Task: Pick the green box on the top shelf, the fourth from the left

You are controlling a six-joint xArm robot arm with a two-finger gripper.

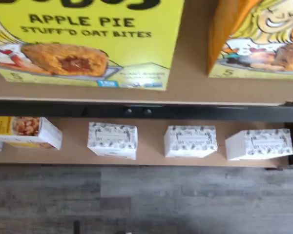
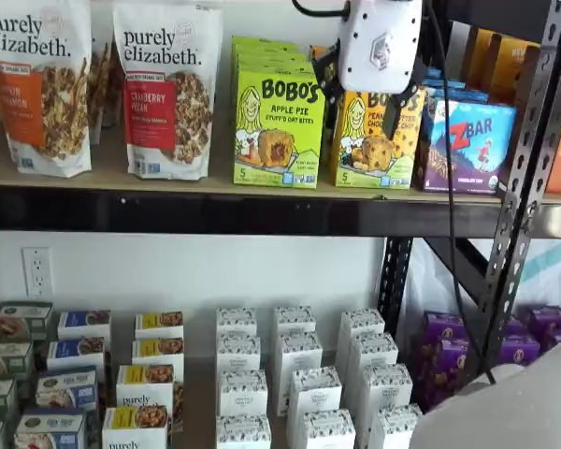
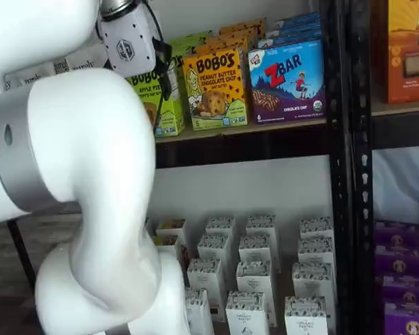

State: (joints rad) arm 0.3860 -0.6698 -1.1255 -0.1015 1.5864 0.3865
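The top shelf, a light-tan board behind a thick black metal beam on perforated uprights, fronts a white wall. On it the green box stands upright, a glossy lime carton between a granola pouch and a yellow-orange carton. The pincer hangs before it; I cannot tell its opening.

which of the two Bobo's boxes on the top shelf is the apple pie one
The green box, the lime-green carton lettered "Apple Pie", standing beside the cranberry pecan granola bag. The other Bobo's box is yellow-orange, peanut butter chocolate chip, next to the ZBar box.
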